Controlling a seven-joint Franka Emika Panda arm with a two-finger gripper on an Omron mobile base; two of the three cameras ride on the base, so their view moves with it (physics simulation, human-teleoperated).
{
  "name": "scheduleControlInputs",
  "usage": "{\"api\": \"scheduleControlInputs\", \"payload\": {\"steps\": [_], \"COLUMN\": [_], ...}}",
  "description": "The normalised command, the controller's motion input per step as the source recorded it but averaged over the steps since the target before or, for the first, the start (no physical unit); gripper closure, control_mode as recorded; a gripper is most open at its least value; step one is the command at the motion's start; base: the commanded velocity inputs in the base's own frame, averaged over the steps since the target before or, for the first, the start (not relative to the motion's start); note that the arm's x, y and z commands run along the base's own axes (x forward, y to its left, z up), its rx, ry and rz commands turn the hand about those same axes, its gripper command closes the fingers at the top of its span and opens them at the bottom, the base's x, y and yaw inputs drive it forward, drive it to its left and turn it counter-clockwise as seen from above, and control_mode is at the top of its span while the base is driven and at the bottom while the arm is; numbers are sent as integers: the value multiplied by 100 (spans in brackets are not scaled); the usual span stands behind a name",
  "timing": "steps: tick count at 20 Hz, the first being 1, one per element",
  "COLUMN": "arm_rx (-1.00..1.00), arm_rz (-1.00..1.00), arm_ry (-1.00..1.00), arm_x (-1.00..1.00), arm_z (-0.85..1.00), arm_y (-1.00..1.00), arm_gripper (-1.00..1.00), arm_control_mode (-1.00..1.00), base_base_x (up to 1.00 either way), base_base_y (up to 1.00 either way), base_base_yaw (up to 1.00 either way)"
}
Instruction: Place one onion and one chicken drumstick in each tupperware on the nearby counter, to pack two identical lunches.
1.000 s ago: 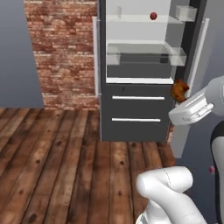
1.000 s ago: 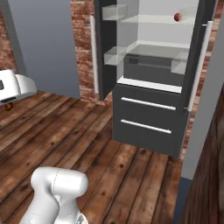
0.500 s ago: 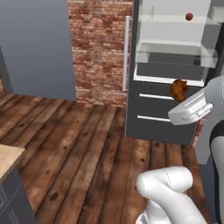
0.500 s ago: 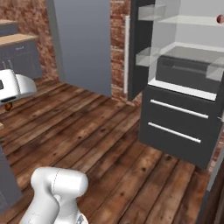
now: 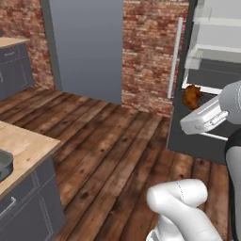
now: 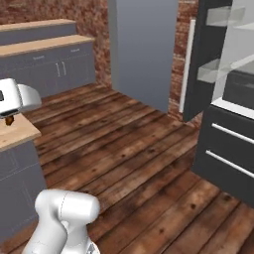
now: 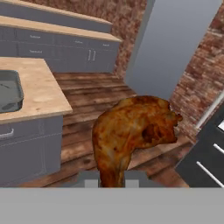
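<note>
Counter (image 5: 28, 146) arrived, tupperware (image 5: 4, 164) cropped (drumstick (image 7: 131, 131) hides jaws).

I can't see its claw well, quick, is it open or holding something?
Claw: closed, holding the chicken drumstick.

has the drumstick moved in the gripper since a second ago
No. The chicken drumstick sits at the same spot against the gripper and white forearm; the fridge slid right because the base turned.
</note>
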Motion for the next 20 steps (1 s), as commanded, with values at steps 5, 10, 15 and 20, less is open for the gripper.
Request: {"api": "scheduleControlInputs", "payload": {"steps": [5, 10, 15, 20], "arm_rx": [0, 0, 0, 0], "arm_rz": [0, 0, 0, 0], "arm_ry": [0, 0, 0, 0], "arm_x": [0, 0, 0, 0], "arm_z": [0, 0, 0, 0], "arm_y": [0, 0, 0, 0], "arm_gripper": [100, 100, 100, 100], "arm_control_mode": [100, 100, 100, 100], "base_base_x": [-1, 0, 0, 0], "base_base_y": [28, 31, 36, 41], "base_base_yaw": [44, 42, 41, 41]}}
